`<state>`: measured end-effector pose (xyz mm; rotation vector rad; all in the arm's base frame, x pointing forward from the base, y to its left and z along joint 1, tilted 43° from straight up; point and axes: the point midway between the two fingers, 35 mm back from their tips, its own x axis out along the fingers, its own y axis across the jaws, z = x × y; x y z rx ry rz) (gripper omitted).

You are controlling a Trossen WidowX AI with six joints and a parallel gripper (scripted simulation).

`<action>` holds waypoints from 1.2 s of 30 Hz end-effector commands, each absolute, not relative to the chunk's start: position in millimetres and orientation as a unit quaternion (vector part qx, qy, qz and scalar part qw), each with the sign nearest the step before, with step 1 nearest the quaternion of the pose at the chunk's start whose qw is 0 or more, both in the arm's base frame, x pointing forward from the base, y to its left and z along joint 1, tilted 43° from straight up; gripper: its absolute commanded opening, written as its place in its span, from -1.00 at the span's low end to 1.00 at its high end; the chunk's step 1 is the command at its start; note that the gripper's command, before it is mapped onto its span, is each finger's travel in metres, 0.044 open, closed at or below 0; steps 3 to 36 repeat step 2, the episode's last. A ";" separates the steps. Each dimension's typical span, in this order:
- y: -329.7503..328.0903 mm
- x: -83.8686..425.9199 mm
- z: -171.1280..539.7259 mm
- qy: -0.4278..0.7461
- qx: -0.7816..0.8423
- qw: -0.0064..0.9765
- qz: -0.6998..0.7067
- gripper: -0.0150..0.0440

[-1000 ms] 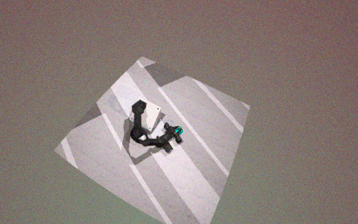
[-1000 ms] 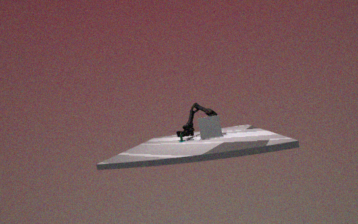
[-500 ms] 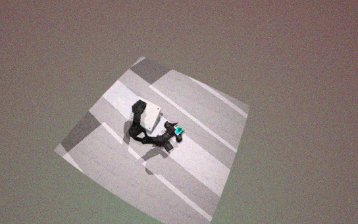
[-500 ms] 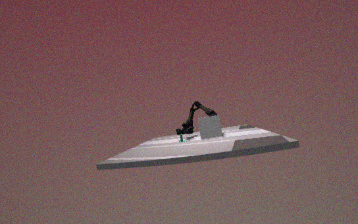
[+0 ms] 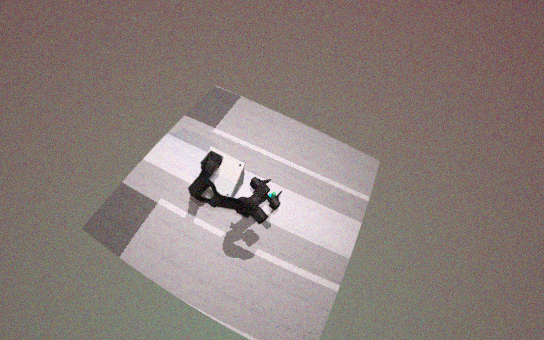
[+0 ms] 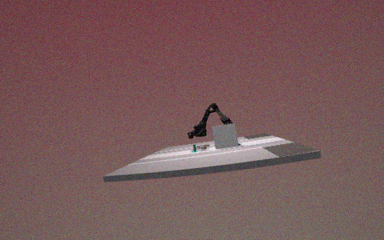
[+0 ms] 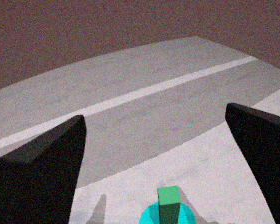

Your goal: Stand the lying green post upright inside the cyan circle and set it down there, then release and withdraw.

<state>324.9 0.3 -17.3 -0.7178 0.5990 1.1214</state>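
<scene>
The green post (image 5: pixel 273 194) (image 6: pixel 194 147) (image 7: pixel 168 196) stands upright on the cyan circle (image 6: pixel 193 152) (image 7: pixel 148 215). In the wrist view cyan shows on both sides of the post; its foot is cut off by the lower frame edge. In the top view the circle is mostly hidden by the gripper. My gripper (image 5: pixel 275 186) (image 6: pixel 190 135) (image 7: pixel 158 116) is wide open and empty. It is above the post and apart from it, with a gap between them in the exterior view.
A pale box (image 5: pixel 231 171) (image 6: pixel 226 136) stands beside the arm, close to its base. The striped table top (image 5: pixel 300 140) (image 6: pixel 176 166) ends in a curved far edge in the wrist view. Shadows of the arm lie across it.
</scene>
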 end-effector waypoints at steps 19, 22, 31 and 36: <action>15.4 324.5 -34.5 0.406 -0.322 0.689 0.507 0.86; 15.4 324.5 -34.5 0.406 -0.322 0.689 0.507 0.86; 15.4 324.5 -34.5 0.406 -0.322 0.689 0.507 0.86; 15.4 324.5 -34.5 0.406 -0.322 0.689 0.507 0.86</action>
